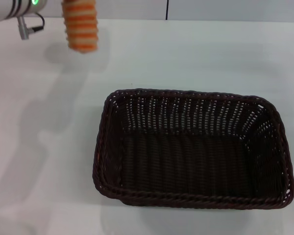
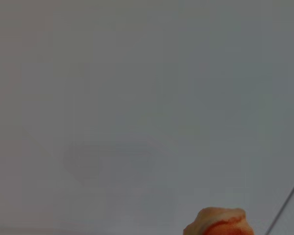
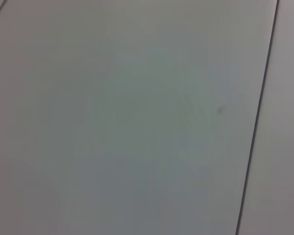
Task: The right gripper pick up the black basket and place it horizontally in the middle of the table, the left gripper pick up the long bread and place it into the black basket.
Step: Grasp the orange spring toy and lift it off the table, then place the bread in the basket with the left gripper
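The black basket (image 1: 186, 93) stands on the white table (image 1: 49, 147) at centre right, its long side running left to right, with nothing in it. The long bread (image 1: 80, 25), striped orange and tan, hangs upright in the air at the far left, well clear of the basket, and casts a shadow on the table. Its end also shows in the left wrist view (image 2: 217, 223). The left arm (image 1: 19, 9) with its green light is beside the bread; the left gripper's fingers are above the picture's edge. The right gripper is out of view.
A dark seam runs up from the table's far edge (image 1: 166, 10). The right wrist view shows only a pale flat surface with a dark line (image 3: 257, 122).
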Tool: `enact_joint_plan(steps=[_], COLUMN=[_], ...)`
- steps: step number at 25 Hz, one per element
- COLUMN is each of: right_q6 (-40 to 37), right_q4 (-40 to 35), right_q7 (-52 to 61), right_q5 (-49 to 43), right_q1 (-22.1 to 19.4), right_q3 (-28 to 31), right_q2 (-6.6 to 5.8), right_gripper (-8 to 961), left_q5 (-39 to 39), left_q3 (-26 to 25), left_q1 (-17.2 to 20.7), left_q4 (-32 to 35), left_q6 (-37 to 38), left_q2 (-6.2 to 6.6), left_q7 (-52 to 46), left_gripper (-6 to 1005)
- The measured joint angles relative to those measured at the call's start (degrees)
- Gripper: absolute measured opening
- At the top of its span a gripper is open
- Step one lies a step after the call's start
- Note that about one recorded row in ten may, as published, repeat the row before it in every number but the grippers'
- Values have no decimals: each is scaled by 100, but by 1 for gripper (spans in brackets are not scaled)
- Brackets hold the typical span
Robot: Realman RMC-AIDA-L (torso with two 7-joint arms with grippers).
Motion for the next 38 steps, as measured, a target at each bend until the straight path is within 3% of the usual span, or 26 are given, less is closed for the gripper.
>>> enact_joint_plan(steps=[6, 7, 9, 10, 11, 15, 17, 20, 21, 26, 38], right_q6=[182, 182, 220, 220, 276, 440, 595, 617, 618, 621, 580], right_q4=[17, 17, 30, 30, 36, 64, 103, 104, 94, 116, 148], right_q7=[-9, -9, -9, -9, -16, -127, -291, -387, -443, -452, -456], right_q5=[-5, -5, -13, -13, -15, -16, -18, -23, -25, -27, -22], right_q1=[72, 72, 72, 72, 75, 104, 159, 164, 152, 107, 89], right_q3=[280, 280, 398, 398, 481, 657, 851, 926, 956, 959, 960], right_q2=[51, 51, 64, 64, 69, 72, 94, 117, 128, 127, 87], right_gripper=[586, 586, 586, 586, 586, 586, 586, 586, 586, 586, 586], left_q5=[-188, -188, -830, -830, -1334, -2126, -2860, -3119, -3216, -3396, -3776], left_q3=[301, 301, 536, 536, 740, 1143, 1676, 2016, 2264, 2854, 3234], left_q1=[814, 814, 1288, 1288, 1543, 1804, 2018, 2169, 2290, 2481, 2500], left_q4=[-445, -445, -768, -768, -1034, -1397, -1699, -1868, -1984, -2257, -2429], left_q6=[1798, 1798, 2443, 2443, 2586, 2680, 2801, 2847, 2853, 2802, 2517], left_q2=[18, 18, 49, 49, 65, 140, 205, 156, 72, 38, 27], left_q7=[564, 564, 1053, 1053, 1417, 2010, 2802, 3319, 3627, 3778, 3802], left_gripper=[156, 155, 152, 151, 150, 146, 145, 143, 142, 143, 135])
